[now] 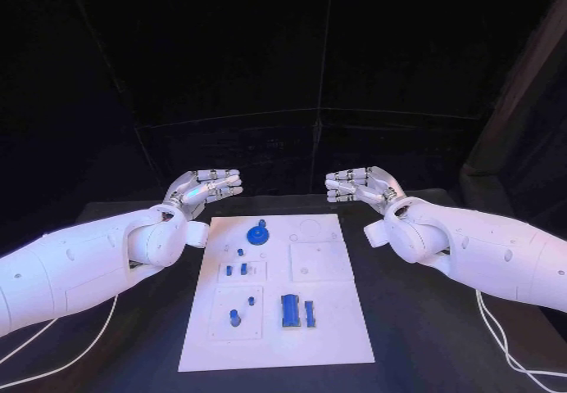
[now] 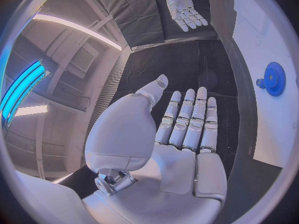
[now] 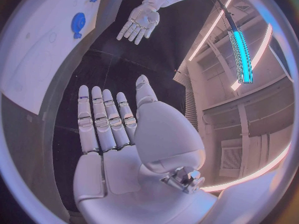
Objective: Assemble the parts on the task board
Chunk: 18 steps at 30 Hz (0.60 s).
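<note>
The white task board (image 1: pixel 331 327) lies flat in the middle of the black table. On it sit a blue gear (image 1: pixel 256 235), small blue pegs (image 1: pixel 238 268), a blue peg pair (image 1: pixel 241 311) and two blue blocks (image 1: pixel 297 311). My left hand (image 1: pixel 203 189) hovers beyond the board's far left corner, fingers straight and apart, holding nothing. My right hand (image 1: pixel 365 186) hovers beyond the far right corner, likewise empty. The left wrist view shows my left hand (image 2: pixel 181 124) flat, with the gear (image 2: pixel 273 78) and the right hand (image 2: pixel 184 7) across from it. In the right wrist view the right hand (image 3: pixel 112 124) is spread, the gear (image 3: pixel 77 22) nearby.
Black table surface (image 1: pixel 449 327) surrounds the board on both sides. A dark curtain (image 1: pixel 283 98) hangs behind the table. White cables (image 1: pixel 502 344) trail along the right arm near the table's front.
</note>
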Each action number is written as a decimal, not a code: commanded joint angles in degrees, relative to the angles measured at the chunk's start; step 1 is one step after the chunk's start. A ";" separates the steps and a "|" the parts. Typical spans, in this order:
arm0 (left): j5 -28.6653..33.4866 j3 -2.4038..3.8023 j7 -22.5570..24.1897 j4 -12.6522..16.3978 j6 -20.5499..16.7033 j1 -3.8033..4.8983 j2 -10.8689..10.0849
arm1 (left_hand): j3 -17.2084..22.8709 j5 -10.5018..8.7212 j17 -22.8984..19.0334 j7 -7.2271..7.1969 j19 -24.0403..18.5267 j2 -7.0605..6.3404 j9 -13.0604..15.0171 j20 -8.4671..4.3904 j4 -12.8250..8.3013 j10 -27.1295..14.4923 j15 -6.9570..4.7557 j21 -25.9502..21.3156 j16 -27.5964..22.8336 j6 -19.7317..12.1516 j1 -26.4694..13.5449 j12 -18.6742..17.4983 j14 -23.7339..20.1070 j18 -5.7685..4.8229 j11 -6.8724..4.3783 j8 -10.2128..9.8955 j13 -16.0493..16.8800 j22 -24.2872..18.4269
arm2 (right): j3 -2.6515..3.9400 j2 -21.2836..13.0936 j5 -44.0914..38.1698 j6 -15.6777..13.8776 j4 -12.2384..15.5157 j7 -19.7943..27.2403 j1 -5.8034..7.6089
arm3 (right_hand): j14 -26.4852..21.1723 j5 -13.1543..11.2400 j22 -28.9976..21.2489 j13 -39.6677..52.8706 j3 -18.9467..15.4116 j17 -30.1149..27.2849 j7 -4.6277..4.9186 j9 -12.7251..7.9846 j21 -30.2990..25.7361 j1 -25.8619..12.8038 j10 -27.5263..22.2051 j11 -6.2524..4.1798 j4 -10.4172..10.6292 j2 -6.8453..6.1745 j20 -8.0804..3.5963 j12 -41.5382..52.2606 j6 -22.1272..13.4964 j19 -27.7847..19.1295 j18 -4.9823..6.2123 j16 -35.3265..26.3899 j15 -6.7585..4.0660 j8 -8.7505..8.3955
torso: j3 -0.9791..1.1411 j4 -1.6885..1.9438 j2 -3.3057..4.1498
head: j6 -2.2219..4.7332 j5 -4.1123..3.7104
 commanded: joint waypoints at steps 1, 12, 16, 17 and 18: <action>-0.15 0.03 -0.05 0.23 0.03 -0.02 -0.12 | -5.62 -3.15 -2.26 -2.94 -10.61 4.38 -3.74 -5.13 2.76 -17.49 -3.12 -4.69 -2.97 -16.67 -22.35 -4.59 -16.02 -3.04 -3.45 -4.42 -3.57 -3.74 | -0.06 -0.24 -0.28 -0.11 0.47 -0.29 -0.04 | -17.89 -2.30 -4.11 -2.35 3.84 -5.97 -3.23 -4.62 -5.54 -24.38 -17.61 -3.00 -1.60 -5.03 -4.36 -3.63 -16.18 -16.54 -2.95 -3.64 -2.40 -3.77 | 0.02 0.03 0.02 | -0.16 0.03; -1.84 2.68 1.16 6.25 -10.31 -3.13 -0.92 | -10.17 -3.15 -7.13 -5.27 -19.17 4.38 -3.74 -9.34 2.76 -31.71 -5.76 -4.69 -9.25 -30.30 -40.85 -4.59 -29.19 -4.94 -6.32 -4.42 -3.57 -6.75 | 0.28 -1.32 7.09 -10.45 7.25 3.77 -2.15 | -32.44 -7.68 -4.11 -7.14 6.90 -5.97 -5.86 -4.62 -5.54 -43.96 -31.79 -5.65 -1.60 -5.03 -8.10 -3.63 -29.15 -29.95 -4.55 -3.64 -8.32 -3.77 | 0.94 1.86 -3.35 | 3.35 1.52; -2.95 4.44 1.96 10.24 -17.17 -5.20 -1.45 | -11.34 -3.15 -7.13 -9.28 -21.33 4.38 -3.74 -10.42 2.76 -35.34 -10.14 -4.69 -9.25 -33.79 -45.58 -4.59 -32.54 -5.26 -7.07 -4.42 -3.57 -7.51 | 0.48 -1.97 11.49 -16.62 11.29 6.19 -3.40 | -36.16 -7.68 -4.11 -7.14 7.66 -5.97 -10.50 -4.62 -5.54 -48.93 -35.39 -10.16 -1.60 -5.03 -9.07 -3.63 -32.47 -33.38 -5.17 -3.64 -8.32 -3.77 | 1.00 1.97 -3.55 | 3.56 1.61; -3.24 4.89 2.17 11.27 -18.93 -5.73 -1.59 | -11.55 -3.15 -7.13 -9.28 -21.80 4.38 -3.74 -10.63 2.76 -36.11 -10.14 -4.69 -9.25 -34.52 -46.56 -4.59 -33.23 -5.75 -7.21 -4.42 -3.57 -7.66 | 0.52 -2.10 12.40 -17.91 12.14 6.69 -3.67 | -37.01 -7.68 -4.11 -7.14 7.81 -5.97 -10.50 -4.62 -5.54 -50.05 -36.22 -10.16 -1.60 -5.03 -9.30 -3.63 -33.19 -34.14 -5.17 -3.64 -8.32 -3.77 | 1.00 1.97 -3.55 | 3.56 1.61; -3.67 5.57 2.47 12.80 -21.56 -6.52 -1.79 | -11.87 -3.15 -7.13 -9.28 -22.45 4.38 -3.74 -10.96 2.76 -37.16 -10.14 -4.69 -9.25 -35.54 -47.94 -4.59 -34.23 -5.80 -11.23 -4.42 -3.57 -11.80 | 0.57 -2.29 13.67 -19.67 13.30 7.39 -4.03 | -38.14 -7.68 -4.11 -7.14 7.98 -5.97 -10.50 -4.62 -5.54 -51.58 -37.32 -10.16 -1.60 -5.03 -9.61 -3.63 -34.23 -35.20 -5.17 -3.64 -8.32 -3.77 | 1.00 1.97 -3.55 | 3.56 1.61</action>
